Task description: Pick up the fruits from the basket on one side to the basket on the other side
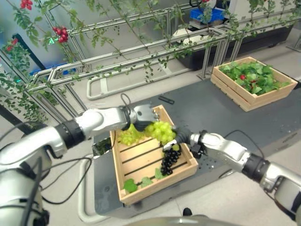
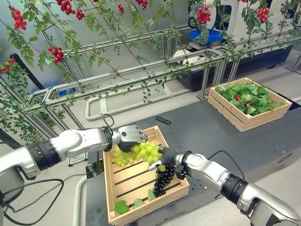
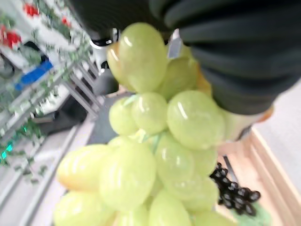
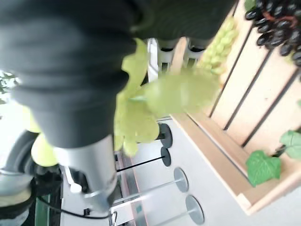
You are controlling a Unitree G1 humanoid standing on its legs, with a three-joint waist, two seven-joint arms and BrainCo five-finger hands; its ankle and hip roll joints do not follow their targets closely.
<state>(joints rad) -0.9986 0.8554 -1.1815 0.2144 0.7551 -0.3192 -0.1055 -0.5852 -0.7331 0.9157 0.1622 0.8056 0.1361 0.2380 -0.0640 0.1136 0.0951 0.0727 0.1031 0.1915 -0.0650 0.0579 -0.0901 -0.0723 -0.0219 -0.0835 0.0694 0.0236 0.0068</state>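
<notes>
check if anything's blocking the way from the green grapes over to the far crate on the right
Nothing visible does. The green grapes hang over the near crate, gripped by the left hand; open grey platform lies before the far crate.

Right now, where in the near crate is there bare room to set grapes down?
Near crate: bare slats mid-floor, between the green grapes and the leaves at its near end. Crowded: far end, where both hands (left hand, right hand) meet, and by the black grapes.

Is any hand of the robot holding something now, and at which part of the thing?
Both hands are at the green grapes over the near crate: left hand on top, right hand at the side. The left hand grips them; whether the right hand does too cannot be told.
</notes>
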